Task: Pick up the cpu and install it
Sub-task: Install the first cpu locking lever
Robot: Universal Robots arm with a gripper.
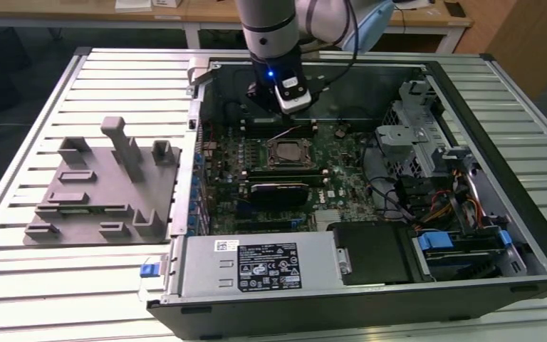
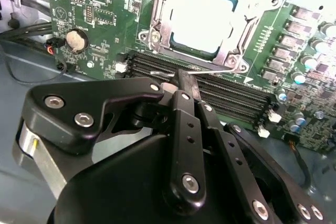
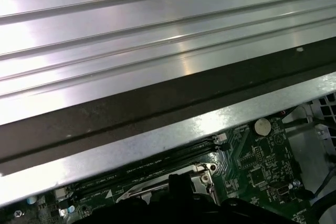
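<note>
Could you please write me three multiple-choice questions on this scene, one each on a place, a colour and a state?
1. Where is the cpu?
A. On the grey fixture tray
B. In the socket on the motherboard
C. On the table beside the case

2. What colour is the motherboard?
A. Blue
B. Red
C. Green

3. How is the computer case?
A. Lying open with its inside exposed
B. Shut by a side panel
C. Covered with a cloth

Answers:
1. B: in the second wrist view the silvery cpu lies inside the metal frame of the socket.
2. C: the motherboard is green in both wrist views.
3. A: the exterior view looks straight into the computer case, at the board, cables and drives.
</note>
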